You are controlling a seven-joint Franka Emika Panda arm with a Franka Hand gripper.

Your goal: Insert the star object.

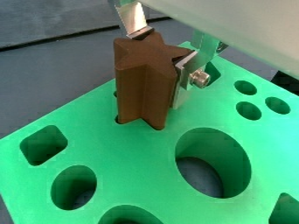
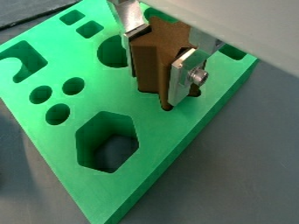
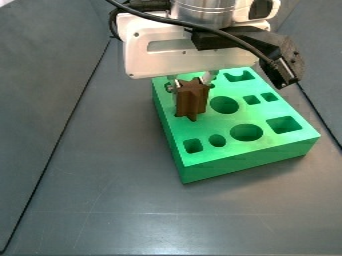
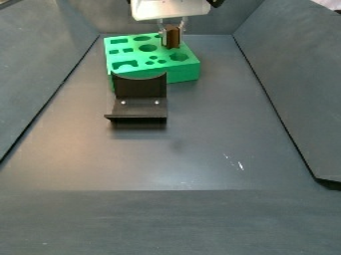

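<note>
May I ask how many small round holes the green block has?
3 small round holes, clustered in a triangle near the middle of one edge of the green block, away from the pincer gripping the star object; none seems hidden.

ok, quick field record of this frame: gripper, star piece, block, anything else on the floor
gripper: above the green block, fingers closed on the star object's upper part
star object: brown, upright, lower end at or just in a hole in the block's top; depth of entry not clear
green block: on the dark floor, top face has several cutouts
visible cutouts: large round hole, hexagonal hole, small round holes
fixture: dark bracket on the floor, in front of the block in a side view
insertion: not visibly complete
</note>
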